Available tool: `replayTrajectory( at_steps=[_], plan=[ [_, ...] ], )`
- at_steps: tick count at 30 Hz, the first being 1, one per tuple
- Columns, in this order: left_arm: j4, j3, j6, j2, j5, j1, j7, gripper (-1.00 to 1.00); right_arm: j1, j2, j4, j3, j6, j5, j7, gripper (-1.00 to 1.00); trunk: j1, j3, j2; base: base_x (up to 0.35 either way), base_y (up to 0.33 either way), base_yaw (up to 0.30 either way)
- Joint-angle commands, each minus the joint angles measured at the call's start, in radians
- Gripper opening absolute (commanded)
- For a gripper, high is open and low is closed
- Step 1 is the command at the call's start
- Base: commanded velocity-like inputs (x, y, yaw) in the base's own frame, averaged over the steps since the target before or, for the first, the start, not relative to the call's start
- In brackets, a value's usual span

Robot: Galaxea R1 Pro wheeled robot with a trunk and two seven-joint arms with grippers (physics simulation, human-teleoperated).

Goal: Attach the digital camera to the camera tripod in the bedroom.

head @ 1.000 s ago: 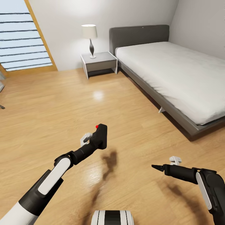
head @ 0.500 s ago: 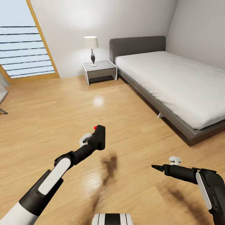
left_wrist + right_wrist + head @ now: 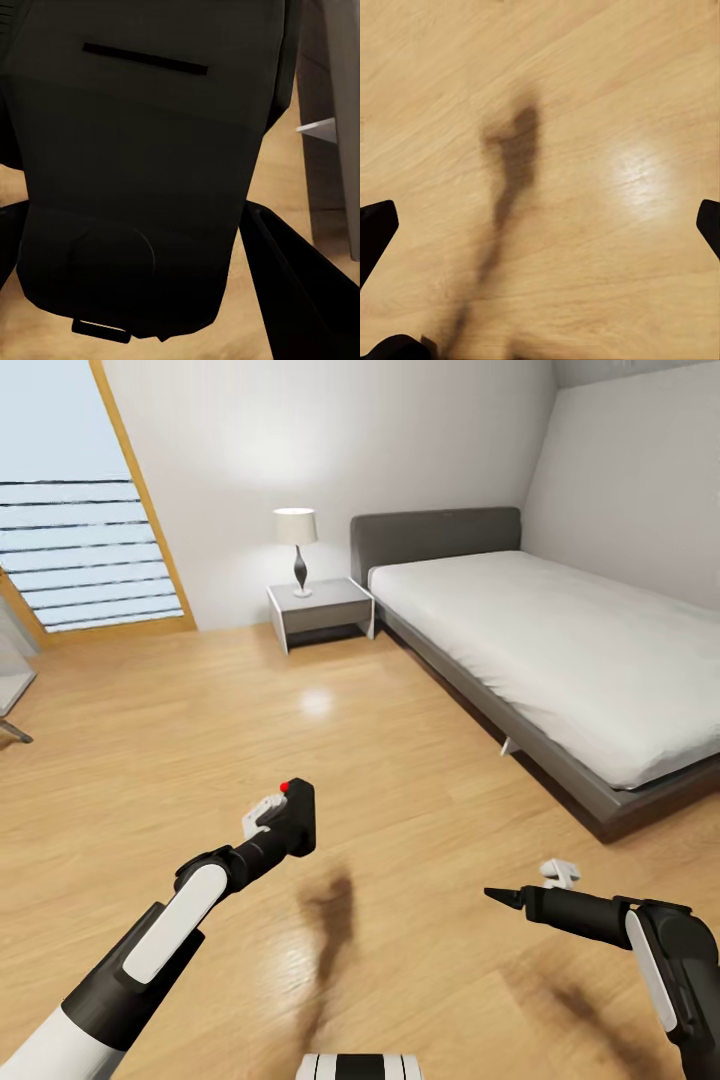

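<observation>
The view has swung and lifted across the bedroom while the left gripper [image 3: 285,825] stays clamped on the digital camera [image 3: 296,818] and the right gripper [image 3: 500,896], spread wide, hangs empty, so I'd say it's hunting the tripod.

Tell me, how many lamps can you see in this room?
1. A single white-shaded lamp stands on the grey nightstand beside the head of the bed, against the far wall. Others could stand beyond the picture's edges.
</observation>
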State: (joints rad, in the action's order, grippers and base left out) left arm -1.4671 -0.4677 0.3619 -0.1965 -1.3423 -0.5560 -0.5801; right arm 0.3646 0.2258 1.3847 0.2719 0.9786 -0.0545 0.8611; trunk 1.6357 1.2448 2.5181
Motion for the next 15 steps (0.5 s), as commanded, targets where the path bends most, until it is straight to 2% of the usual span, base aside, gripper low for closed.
replayTrajectory(
  at_steps=[1,15],
  plan=[
    [-0.002,-0.001,0.000,0.000,-0.006,-0.001,-0.013,-1.00,0.001,0.001,0.000,0.001,0.008,-0.007,-0.001,1.00,-0.001,-0.003,0.000,0.000,0.000,0.000],
    [-0.002,0.000,0.000,0.002,-0.006,-0.001,-0.029,-1.00,0.001,0.001,-0.001,-0.004,0.008,-0.009,-0.001,1.00,-0.007,-0.057,-0.003,0.000,0.000,0.000]
  ],
)
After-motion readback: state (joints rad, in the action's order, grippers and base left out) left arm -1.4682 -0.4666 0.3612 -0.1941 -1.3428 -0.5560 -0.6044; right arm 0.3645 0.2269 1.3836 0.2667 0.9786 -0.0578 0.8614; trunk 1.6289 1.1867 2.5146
